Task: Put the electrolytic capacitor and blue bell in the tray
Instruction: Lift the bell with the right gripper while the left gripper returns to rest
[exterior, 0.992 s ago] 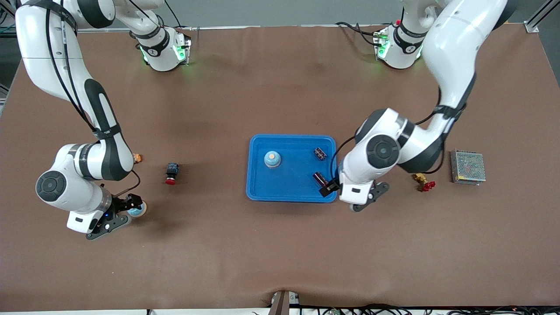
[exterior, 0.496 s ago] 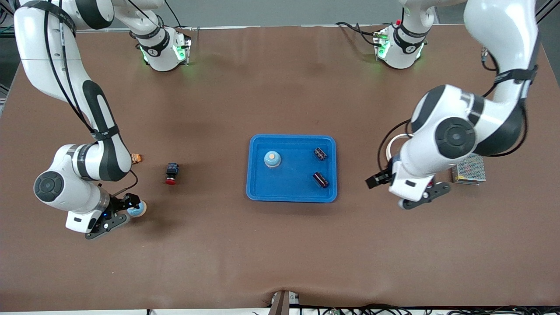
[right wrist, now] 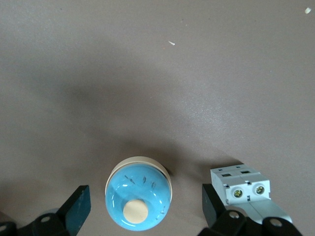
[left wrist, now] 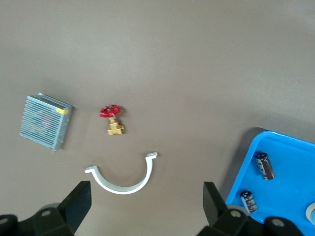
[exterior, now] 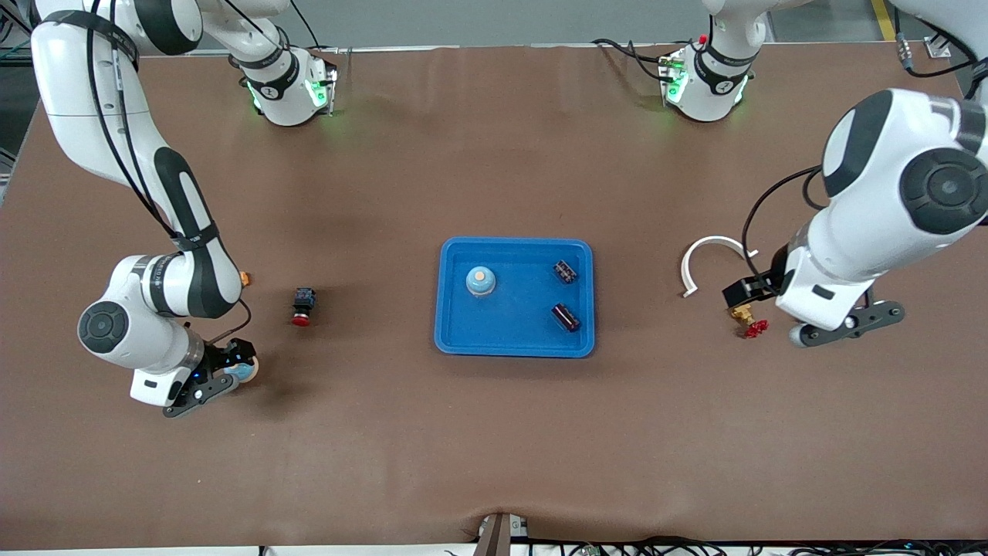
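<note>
The bright-blue tray (exterior: pixel 455 340) lies mid-table. In it are a blue bell (exterior: pixel 480 281) with a cream knob and two dark electrolytic capacitors (exterior: pixel 566 271) (exterior: pixel 566 316). A second blue bell (exterior: pixel 245 372) stands on the table toward the right arm's end. My right gripper (exterior: pixel 235 367) is low over it and open, its fingers on either side of the bell (right wrist: pixel 139 199) in the right wrist view. My left gripper (exterior: pixel 772 301) is open and empty, up over the table toward the left arm's end. Its wrist view shows the tray's corner (left wrist: pixel 246 162) and both capacitors (left wrist: pixel 265 165) (left wrist: pixel 248 201).
A red-capped push button (exterior: pixel 302 306) and a small orange part (exterior: pixel 244 278) lie near the right arm. A white breaker (right wrist: pixel 241 187) sits beside the bell. A white curved clip (exterior: pixel 710 259), a brass valve (exterior: pixel 747 320) and a metal mesh box (left wrist: pixel 45 122) lie toward the left arm's end.
My left gripper has left a capacitor in the tray and swung up and away toward the left arm's end. My right gripper has shifted slightly at the bell.
</note>
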Motion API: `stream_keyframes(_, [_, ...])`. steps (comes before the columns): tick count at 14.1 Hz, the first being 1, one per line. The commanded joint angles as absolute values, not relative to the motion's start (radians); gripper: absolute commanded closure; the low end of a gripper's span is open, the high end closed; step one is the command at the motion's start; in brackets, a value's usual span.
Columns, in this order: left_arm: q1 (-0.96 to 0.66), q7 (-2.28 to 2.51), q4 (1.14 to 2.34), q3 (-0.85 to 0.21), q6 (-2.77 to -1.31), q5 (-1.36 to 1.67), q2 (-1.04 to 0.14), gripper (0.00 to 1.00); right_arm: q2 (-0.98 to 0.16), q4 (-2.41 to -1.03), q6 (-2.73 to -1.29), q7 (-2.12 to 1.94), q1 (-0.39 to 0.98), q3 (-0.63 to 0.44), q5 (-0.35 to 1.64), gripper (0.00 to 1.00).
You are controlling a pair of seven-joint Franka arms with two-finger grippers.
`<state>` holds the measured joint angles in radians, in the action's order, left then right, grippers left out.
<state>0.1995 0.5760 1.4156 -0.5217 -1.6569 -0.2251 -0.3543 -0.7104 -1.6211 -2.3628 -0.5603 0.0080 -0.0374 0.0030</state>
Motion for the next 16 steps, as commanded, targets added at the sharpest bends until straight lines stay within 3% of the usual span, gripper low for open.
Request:
stream_keyframes(1, [0.227, 0.526, 1.440, -0.523, -1.637, -0.216, -0.287, 0.00, -0.703, -1.637, -2.390, -0.595, -0.014, -0.018, 0.018, 0.00])
stream_keyframes(9, [0.281, 0.373, 1.437, -0.497, -1.565, -0.157, -0.171, 0.00, -0.703, -1.684, -2.448, -0.597, -0.012, -0.018, 0.018, 0.00])
stream_keyframes(11, [0.244, 0.356, 1.440, -0.444, -1.548, -0.146, -0.149, 0.00, -0.704, -1.696, -2.456, -0.597, -0.012, -0.018, 0.020, 0.00])
stream_keyframes(16, [0.016, 0.186, 1.460, -0.131, -1.537, -0.083, -0.078, 0.00, -0.704, -1.723, -2.500, -0.597, -0.012, -0.017, 0.020, 0.00])
